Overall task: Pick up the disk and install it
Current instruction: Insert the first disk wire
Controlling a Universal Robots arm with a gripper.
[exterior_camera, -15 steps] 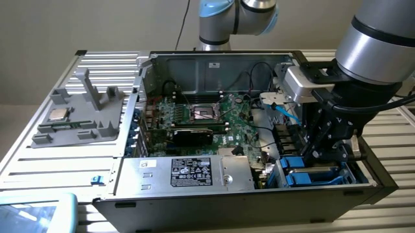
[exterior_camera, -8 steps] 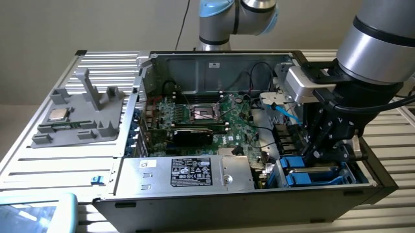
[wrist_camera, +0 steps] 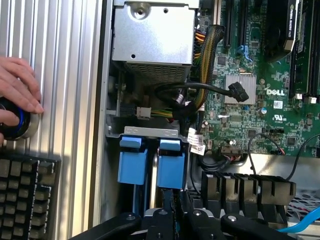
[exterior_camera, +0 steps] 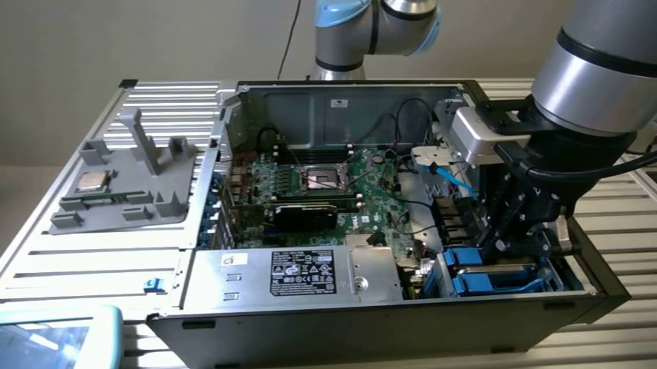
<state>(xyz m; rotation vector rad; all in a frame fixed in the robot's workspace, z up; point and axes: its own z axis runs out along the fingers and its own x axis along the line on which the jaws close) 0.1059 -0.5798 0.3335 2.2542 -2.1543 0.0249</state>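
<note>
Black gripper (wrist_camera: 175, 212) fingers sit closest in the wrist view. They are almost shut and pinch the thin edge of the disk (wrist_camera: 171, 170). That disk sits in a bright blue frame and stands on its edge inside the drive bay (wrist_camera: 150, 132), at the corner of the open computer case (exterior_camera: 339, 311). A second blue frame (wrist_camera: 132, 162) stands just beside it in the same bay.

In the exterior view, the gripper (exterior_camera: 513, 231) reaches down into that corner, right above the blue frames (exterior_camera: 493, 277).

I think the disk is hard and stiff, and a bit heavy for how small it is. It could break if it gets banged or dropped. The smooth metal may be slippery, so the blue plastic end looks like the best place to hold.

A person's hand (wrist_camera: 17, 92) rests on a round button (wrist_camera: 17, 125) on the ribbed table (wrist_camera: 65, 75), next to a keyboard (wrist_camera: 27, 195).
</note>
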